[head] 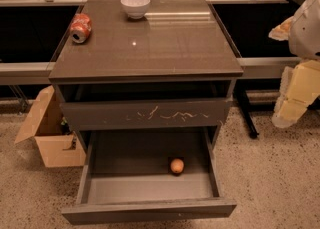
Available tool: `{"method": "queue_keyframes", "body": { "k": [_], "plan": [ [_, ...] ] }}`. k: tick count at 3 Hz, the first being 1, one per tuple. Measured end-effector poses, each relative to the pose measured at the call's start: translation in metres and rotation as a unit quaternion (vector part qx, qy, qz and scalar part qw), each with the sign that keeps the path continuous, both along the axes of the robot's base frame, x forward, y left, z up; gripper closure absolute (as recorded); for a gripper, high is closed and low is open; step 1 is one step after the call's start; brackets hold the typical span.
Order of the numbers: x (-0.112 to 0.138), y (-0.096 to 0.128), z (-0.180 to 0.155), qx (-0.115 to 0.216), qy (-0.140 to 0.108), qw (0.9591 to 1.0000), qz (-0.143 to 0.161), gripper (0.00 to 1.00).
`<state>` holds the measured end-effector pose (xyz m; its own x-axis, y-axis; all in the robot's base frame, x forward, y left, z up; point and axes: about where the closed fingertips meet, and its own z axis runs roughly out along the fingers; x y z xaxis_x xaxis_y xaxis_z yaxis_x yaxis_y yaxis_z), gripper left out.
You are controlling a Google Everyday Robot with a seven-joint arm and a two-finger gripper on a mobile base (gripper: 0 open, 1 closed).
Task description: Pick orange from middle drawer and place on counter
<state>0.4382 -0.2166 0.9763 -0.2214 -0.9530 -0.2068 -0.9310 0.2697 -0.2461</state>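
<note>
The orange lies inside the open middle drawer, right of centre on its grey floor. The drawer is pulled out toward me, its plain front panel at the bottom. The counter is the glossy dark top of the cabinet. My gripper hangs at the right edge of the view, beside the cabinet and above floor level, well to the right of and higher than the orange. It holds nothing that I can see.
A white bowl stands at the counter's back edge. A red soda can lies on its side at the back left. The upper drawer front has pale scratches. An open cardboard box sits on the floor, left.
</note>
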Motion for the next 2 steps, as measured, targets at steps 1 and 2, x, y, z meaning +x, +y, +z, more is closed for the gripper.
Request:
{"method": "queue_keyframes", "body": {
  "k": [1,2],
  "plan": [
    [0.0000,0.0000,0.0000,0.000,0.000,1.0000,0.000,0.00],
    [0.0005,0.0029,-0.0041,0.009,-0.007,0.9999,0.006,0.00]
  ]
}}
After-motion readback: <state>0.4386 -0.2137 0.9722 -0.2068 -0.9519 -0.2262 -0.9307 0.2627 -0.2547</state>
